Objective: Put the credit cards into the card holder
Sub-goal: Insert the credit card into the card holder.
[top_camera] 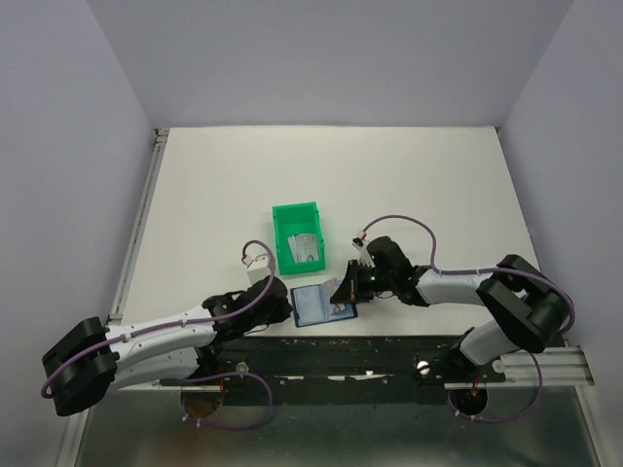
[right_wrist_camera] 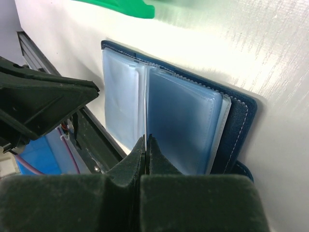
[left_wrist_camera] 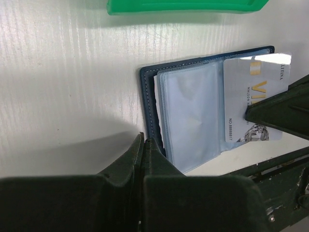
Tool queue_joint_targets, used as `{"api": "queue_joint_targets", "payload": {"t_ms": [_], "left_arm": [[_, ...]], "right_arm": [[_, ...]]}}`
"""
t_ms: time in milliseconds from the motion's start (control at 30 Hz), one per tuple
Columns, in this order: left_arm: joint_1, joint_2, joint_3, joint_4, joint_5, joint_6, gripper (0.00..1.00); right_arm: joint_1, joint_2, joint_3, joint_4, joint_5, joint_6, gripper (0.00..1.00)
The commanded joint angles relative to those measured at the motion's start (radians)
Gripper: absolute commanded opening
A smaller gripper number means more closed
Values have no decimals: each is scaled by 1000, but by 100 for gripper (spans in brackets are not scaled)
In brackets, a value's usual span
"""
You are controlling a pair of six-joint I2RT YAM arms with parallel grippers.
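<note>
While the left gripper sat pinched shut and empty at the near left corner of the open card holder, the right gripper, reaching in from the right, looked clamped on one credit card. That card lay over the holder's right page, its long axis roughly near to far along the spine, the sleeves to its left. Farther off, one green bin held pale cards, too small to count.
</note>
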Motion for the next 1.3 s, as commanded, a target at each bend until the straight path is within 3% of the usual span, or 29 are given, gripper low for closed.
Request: {"api": "queue_joint_targets", "payload": {"t_ms": [0, 400, 867, 1267], "left_arm": [[9, 49, -15, 83, 45, -5, 3], [9, 156, 3, 146, 82, 18, 0], [9, 172, 6, 154, 91, 20, 0], [7, 176, 8, 152, 91, 24, 0]], "right_arm": [[4, 57, -6, 77, -25, 27, 1], [4, 86, -17, 128, -72, 56, 1], [4, 123, -32, 183, -120, 97, 1], [3, -44, -72, -19, 3, 82, 1]]}}
